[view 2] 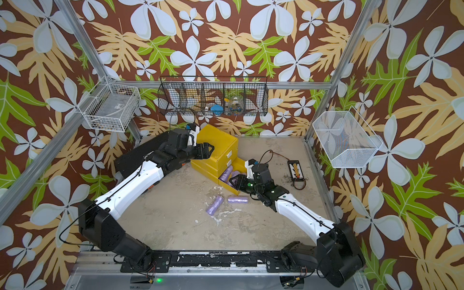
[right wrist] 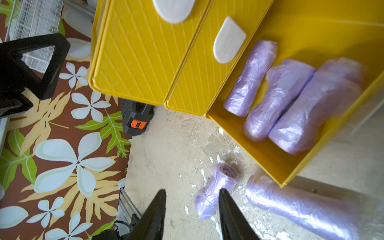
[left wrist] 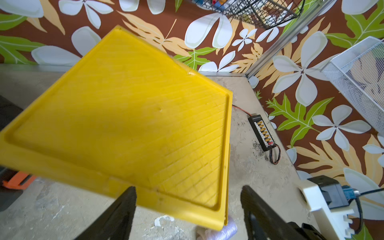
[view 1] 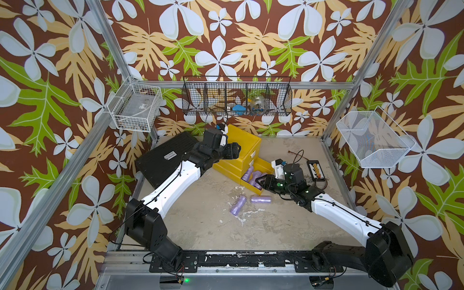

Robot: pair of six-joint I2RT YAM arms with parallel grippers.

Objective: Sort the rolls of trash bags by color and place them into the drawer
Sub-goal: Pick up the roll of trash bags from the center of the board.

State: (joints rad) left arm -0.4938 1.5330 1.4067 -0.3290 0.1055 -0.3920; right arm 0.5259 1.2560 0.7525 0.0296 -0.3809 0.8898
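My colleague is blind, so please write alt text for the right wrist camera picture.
An open yellow drawer holds at least three lilac trash bag rolls lying side by side. Two more lilac rolls lie on the tabletop beside it, and the right gripper is open and empty.

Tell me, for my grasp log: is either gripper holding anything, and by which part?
Nothing is held. The left gripper is open over the yellow cabinet; the right gripper is open, empty, near the drawer.
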